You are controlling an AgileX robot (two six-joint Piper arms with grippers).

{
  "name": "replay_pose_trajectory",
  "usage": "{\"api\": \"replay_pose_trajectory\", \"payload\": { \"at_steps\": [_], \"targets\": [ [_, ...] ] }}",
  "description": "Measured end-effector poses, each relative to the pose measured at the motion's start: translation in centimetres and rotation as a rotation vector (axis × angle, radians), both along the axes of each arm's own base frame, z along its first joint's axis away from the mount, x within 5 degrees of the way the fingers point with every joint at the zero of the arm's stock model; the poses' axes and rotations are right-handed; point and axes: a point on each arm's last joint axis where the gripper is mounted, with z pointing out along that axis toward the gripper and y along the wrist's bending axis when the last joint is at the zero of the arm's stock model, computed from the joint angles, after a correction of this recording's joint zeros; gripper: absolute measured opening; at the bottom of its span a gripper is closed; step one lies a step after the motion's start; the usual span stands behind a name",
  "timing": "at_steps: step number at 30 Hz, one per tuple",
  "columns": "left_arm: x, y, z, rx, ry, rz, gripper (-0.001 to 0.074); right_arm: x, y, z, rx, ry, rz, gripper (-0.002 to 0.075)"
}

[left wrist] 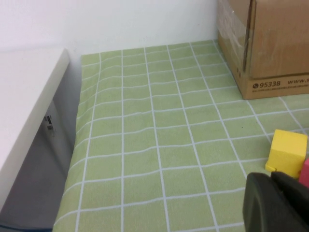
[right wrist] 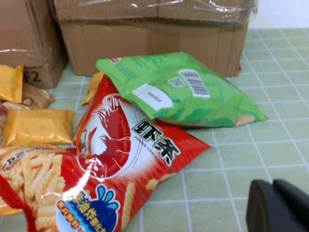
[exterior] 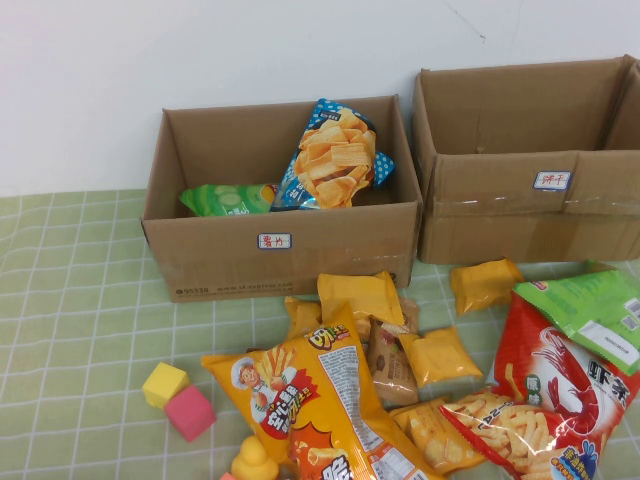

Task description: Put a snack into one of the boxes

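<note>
Two cardboard boxes stand at the back of the green checked tablecloth (exterior: 70, 300): the left box (exterior: 290, 250) already holds a green bag (exterior: 228, 198) and a blue bag of chips (exterior: 335, 155), the right box (exterior: 530, 205) shows nothing inside from the high view. Loose snacks lie in front of them, among them an orange fries bag (exterior: 315, 400), a red prawn-cracker bag (right wrist: 120, 150) and a green bag (right wrist: 183, 92) overlapping its top. The right gripper (right wrist: 280, 205), fingers closed on nothing, hovers beside the red bag, the right box well beyond. The left gripper (left wrist: 275, 203), likewise closed and empty, sits near a yellow block (left wrist: 288, 152), with the left box's corner farther off.
</note>
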Motion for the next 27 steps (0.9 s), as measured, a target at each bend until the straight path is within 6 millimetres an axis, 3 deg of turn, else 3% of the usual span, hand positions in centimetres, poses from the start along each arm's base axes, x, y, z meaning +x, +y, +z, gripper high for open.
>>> {"api": "replay_pose_trajectory", "payload": {
  "at_steps": [7,14,19,27],
  "targets": [
    [0.1,-0.1,0.3,-0.060,-0.044,0.006,-0.0002,0.2,0.0,0.2,0.018,-0.057,-0.003,-0.0002],
    [0.1,-0.1,3.9,-0.092,-0.434,-0.008,-0.0002,0.4,-0.2,4.8,0.054,-0.564,-0.029,-0.0002],
    [-1.2,-0.1,7.1,-0.095,-0.824,-0.029,-0.0003,-1.2,-0.6,8.2,0.124,-0.975,-0.047,-0.0002],
    [-3.0,-0.2,9.1,-0.079,-1.113,-0.052,-0.0002,-3.2,-0.8,10.2,0.366,-1.270,0.012,-0.0002]
  ]
}}
